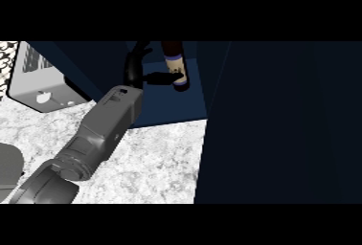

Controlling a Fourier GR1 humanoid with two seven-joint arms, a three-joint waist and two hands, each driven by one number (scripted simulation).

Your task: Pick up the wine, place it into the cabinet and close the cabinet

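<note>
L hand (145, 72) reaches into the cabinet (170, 107); its thumb is against the wine (175, 64), which stands upright inside. The forearm crosses the bench (155, 158); R hand not seen.

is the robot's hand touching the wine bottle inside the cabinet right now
Touching. In the head view the left hand reaches into the cabinet, and its thumb lies against the wine bottle at the label, no gap showing.

Worktop (155, 162): speckled pale stone. Far left: grey appliance (39, 86), standing directly on top. Centre rear: open dark-blue cabinet (170, 103), shelf floor at worktop level. On shelf: wine bottle (175, 64), upright. Right: cabinet door (283, 124), overhanging worktop.
</note>
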